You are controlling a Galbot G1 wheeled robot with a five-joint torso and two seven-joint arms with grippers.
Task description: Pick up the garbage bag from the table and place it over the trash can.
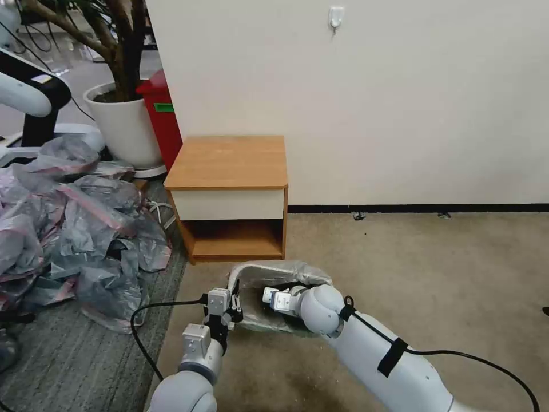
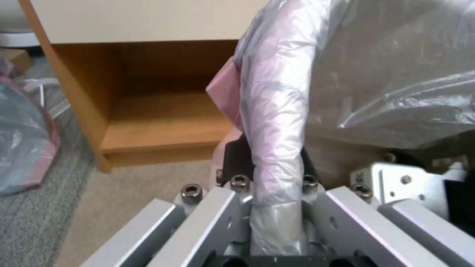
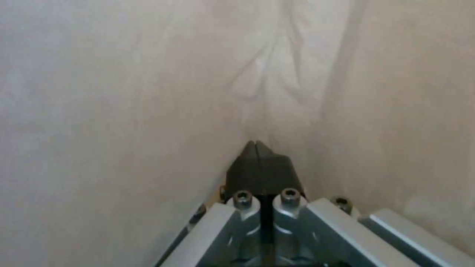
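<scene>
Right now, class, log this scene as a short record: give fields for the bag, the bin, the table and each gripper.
garbage bag: draped over the trash can, covering its rim
trash can: on the carpet in front of the table, mostly hidden under the bag
table: against the wall, lower shelf open
left gripper: at the can's left rim, fingers either side of the bag-covered rim
right gripper: inside the bag-lined can, fingers shut, tips against the plastic
heap of bags: on the floor to the left

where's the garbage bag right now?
Head view: the garbage bag is draped over the trash can on the floor before the table, between both grippers.
</scene>
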